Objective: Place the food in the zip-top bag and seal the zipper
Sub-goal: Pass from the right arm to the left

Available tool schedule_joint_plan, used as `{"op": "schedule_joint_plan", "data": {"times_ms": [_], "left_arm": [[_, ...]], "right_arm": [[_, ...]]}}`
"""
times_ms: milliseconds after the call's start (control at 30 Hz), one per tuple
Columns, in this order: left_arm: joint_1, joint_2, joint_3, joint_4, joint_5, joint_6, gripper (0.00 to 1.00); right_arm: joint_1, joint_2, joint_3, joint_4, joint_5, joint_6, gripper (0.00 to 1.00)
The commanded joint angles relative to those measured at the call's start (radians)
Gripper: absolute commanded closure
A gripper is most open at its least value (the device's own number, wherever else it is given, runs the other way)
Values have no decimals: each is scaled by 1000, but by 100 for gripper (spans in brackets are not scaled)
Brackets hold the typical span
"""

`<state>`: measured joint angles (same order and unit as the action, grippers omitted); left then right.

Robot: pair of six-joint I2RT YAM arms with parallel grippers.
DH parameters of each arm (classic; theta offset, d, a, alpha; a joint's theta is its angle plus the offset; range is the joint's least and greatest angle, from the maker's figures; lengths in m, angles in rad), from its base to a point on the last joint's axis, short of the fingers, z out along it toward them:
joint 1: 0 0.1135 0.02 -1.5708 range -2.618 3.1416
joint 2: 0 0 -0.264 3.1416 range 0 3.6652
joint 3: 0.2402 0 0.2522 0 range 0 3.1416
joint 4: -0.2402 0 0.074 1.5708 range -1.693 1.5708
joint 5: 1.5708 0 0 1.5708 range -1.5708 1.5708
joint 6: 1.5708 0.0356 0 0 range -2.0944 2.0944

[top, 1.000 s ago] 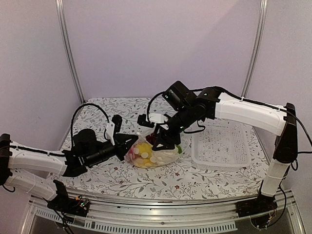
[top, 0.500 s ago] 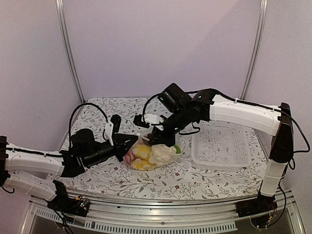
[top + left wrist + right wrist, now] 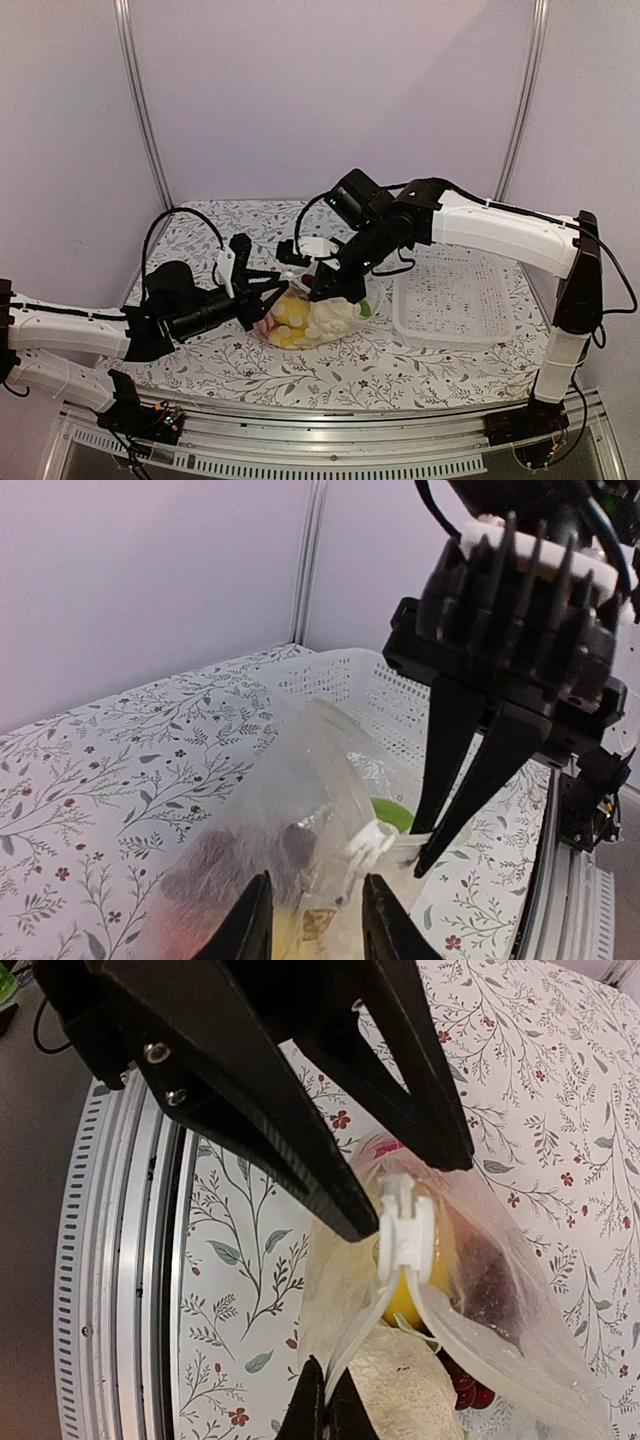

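Zipper [image 3: 365,1325] runs from right gripper [image 3: 413,1196] toward left gripper [image 3: 317,885].
The right one is clamped on the bag edge [image 3: 372,840]. Unsealed track leads to the left one, its jaws apart astride the end of the bag [image 3: 300,760], food [image 3: 300,318] inside.

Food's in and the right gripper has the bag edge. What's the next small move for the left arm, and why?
Probably close the left gripper on the white slider: its fingers sit open either side of it, while the right gripper pinches the zip-top bag edge and the mouth gapes.
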<state>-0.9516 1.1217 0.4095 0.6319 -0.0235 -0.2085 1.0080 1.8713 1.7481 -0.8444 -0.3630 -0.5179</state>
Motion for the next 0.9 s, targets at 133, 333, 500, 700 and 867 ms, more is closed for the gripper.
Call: {"op": "schedule_joint_plan", "data": {"times_ms": [133, 333, 500, 700, 867], "left_arm": [[-11, 132, 84, 12, 104, 43, 81], [-12, 152, 90, 41, 88, 49, 71], [-12, 111, 70, 33, 46, 80, 63], [-8, 83, 89, -27, 87, 141, 65], [-6, 183, 147, -34, 179, 135, 69]], "right_arm": [[6, -38, 24, -82, -37, -60, 100], [6, -63, 41, -96, -23, -59, 100], [6, -85, 65, -143, -15, -91, 100], [6, -100, 42, -152, 4, -117, 99], [6, -94, 16, -127, 22, -117, 98]]}}
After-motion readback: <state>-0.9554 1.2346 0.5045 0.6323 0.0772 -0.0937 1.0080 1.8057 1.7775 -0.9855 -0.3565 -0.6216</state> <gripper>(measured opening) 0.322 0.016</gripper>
